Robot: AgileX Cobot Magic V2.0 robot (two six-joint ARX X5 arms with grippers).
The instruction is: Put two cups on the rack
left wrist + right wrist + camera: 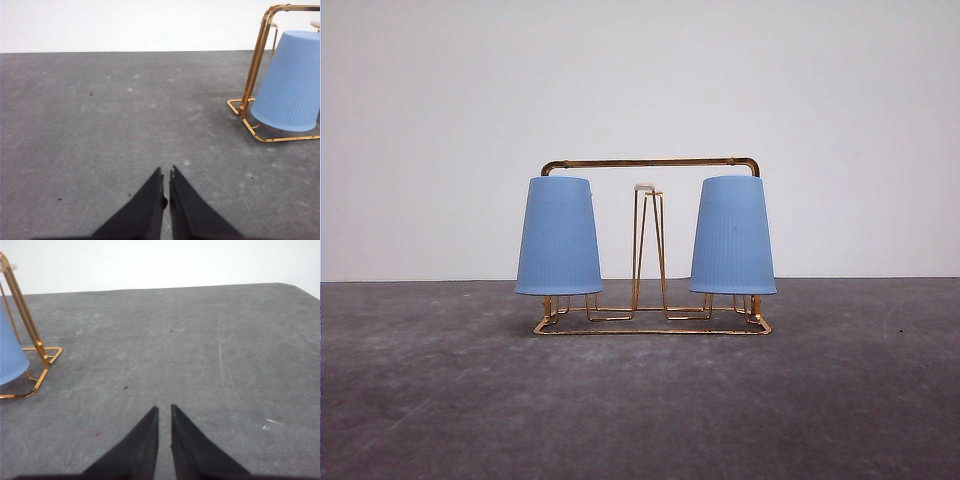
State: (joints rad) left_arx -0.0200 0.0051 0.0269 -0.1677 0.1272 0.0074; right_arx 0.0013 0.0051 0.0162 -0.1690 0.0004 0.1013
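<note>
Two light blue ribbed plastic cups sit upturned on the gold wire rack; both grippers' fingers nearly closed, empty.

Bare table lies open all around; the rack with two upturned cups blocks the middle.
</note>
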